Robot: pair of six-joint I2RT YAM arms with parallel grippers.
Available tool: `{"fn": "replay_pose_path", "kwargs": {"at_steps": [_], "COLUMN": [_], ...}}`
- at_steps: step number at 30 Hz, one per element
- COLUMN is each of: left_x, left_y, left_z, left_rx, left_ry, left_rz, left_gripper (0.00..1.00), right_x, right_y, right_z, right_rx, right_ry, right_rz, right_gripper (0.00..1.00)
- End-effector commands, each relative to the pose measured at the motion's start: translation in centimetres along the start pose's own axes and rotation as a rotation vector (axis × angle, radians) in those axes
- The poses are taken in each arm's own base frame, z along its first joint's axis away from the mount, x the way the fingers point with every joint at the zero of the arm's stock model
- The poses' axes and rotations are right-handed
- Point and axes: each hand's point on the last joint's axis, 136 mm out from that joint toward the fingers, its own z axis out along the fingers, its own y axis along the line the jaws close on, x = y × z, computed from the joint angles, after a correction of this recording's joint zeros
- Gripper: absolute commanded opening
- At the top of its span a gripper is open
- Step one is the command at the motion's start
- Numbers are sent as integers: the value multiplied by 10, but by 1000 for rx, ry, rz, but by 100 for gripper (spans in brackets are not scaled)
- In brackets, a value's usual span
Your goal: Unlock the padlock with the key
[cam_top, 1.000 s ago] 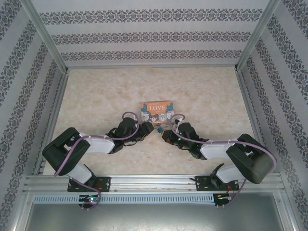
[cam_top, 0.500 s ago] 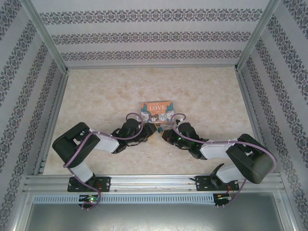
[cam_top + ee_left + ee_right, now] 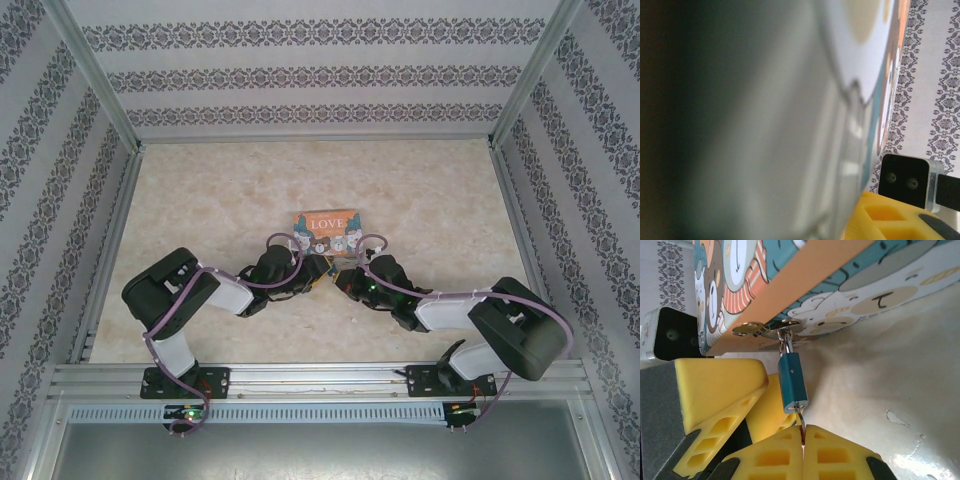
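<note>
The padlock [image 3: 792, 382] hangs at the centre of the frame, its long axis pointing straight down at your right gripper [image 3: 802, 436], which pinches the key [image 3: 800, 419] just below it

1. Close up and blurred, tin [image 3: 855, 45] across left and middle: grey in shade, white with a tan patch at top
2. Along its right edge, thin teal and orange strips running top to bottom
3. Beyond it on the right, patterned wallpaper [image 3: 940, 100]
4. Low right, black block [image 3: 904, 181] with two small rings, in a clear holder
5. Bottom right, yellow finger [image 3: 890, 220] with square hollows, just beside the tin
</note>
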Motion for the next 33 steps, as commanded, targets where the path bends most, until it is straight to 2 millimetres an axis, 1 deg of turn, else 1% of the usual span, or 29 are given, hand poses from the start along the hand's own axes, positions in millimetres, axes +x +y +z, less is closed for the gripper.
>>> {"fn": "replay_pose_path", "kwargs": {"at_steps": [1, 9, 11, 23, 27, 33], "left_x": [4, 5, 5, 3, 4, 1], "left_y": [-18, -18, -17, -21, -25, -30], "left_z": [6, 13, 13, 16, 16, 9], "left_rx": [62, 80, 80, 90, 93, 43], "left_ry": [13, 28, 28, 26, 29, 19], "left_rz": [6, -8, -10, -8, 6, 66], "left_gripper": [41, 34, 32, 29, 24, 11], "right_x": [-1, 0, -2, -6, -6, -9], "right_y": [18, 20, 25, 35, 35, 22], "right_z": [3, 6, 6, 9, 8, -3], "right_rx": [-59, -79, -104, -152, -159, -128], "right_ry": [1, 2, -5, -18, -24, -69], "right_rz": [22, 74, 85, 136, 145, 142], "right_gripper": [0, 0, 0, 0, 1, 10]}}
